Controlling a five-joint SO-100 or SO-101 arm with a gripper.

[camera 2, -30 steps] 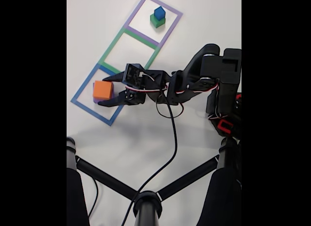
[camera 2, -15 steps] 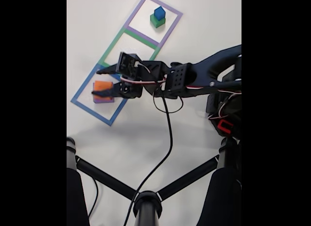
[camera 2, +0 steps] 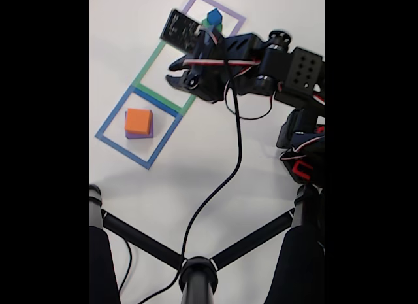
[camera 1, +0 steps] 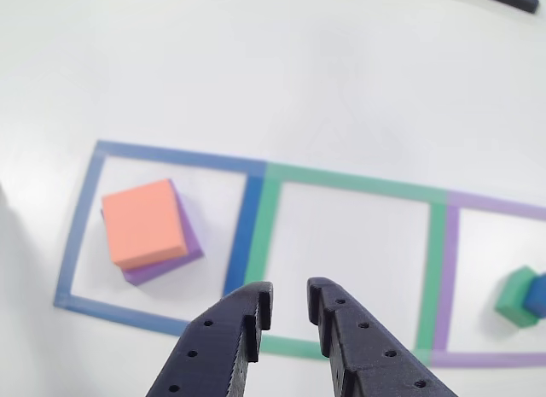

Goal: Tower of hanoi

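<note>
An orange block (camera 1: 143, 222) lies on a larger purple block (camera 1: 189, 250) inside the blue taped square (camera 1: 78, 218); the fixed view shows the same orange block (camera 2: 138, 120) on the purple block (camera 2: 138, 135). A small blue block (camera 2: 213, 17) sits on a green block (camera 1: 514, 296) in the purple square (camera 1: 450, 269). My gripper (camera 1: 290, 296) hovers over the near edge of the empty green square (camera 1: 437, 260), narrowly open and holding nothing. In the fixed view the gripper (camera 2: 172, 74) hangs above that middle green square (camera 2: 145, 70).
The three taped squares lie in a row on a white table (camera 2: 215, 167). The arm's base (camera 2: 302, 153) stands at the right, and a black cable (camera 2: 225, 180) trails from the arm. A black tripod stand (camera 2: 196, 268) crosses the bottom of the fixed view.
The gripper was around the orange block a second ago. It has let go, lifted and swung away to the middle square, its fingers closer together. The orange block stays on the purple one.
</note>
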